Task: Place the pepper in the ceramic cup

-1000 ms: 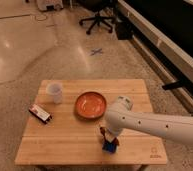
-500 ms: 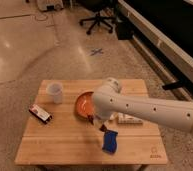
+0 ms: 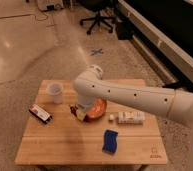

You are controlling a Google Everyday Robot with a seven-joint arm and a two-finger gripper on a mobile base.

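The white ceramic cup (image 3: 55,93) stands upright at the back left of the wooden table (image 3: 65,150). My gripper (image 3: 79,112) is well above the table at the left rim of the orange-red bowl (image 3: 98,108), a short way right and in front of the cup. The white arm reaches in from the right and covers part of the bowl. I cannot pick out the pepper; it is hidden or lost against the gripper and bowl.
A flat red-white-black packet (image 3: 40,113) lies at the left. A blue sponge (image 3: 110,140) lies front centre-right. A white boxy object (image 3: 130,118) lies right of the bowl. An office chair and a dark counter stand beyond the table.
The arm has swung left from over the blue sponge to the bowl's left rim, closer to the cup. The sponge now shows in full.
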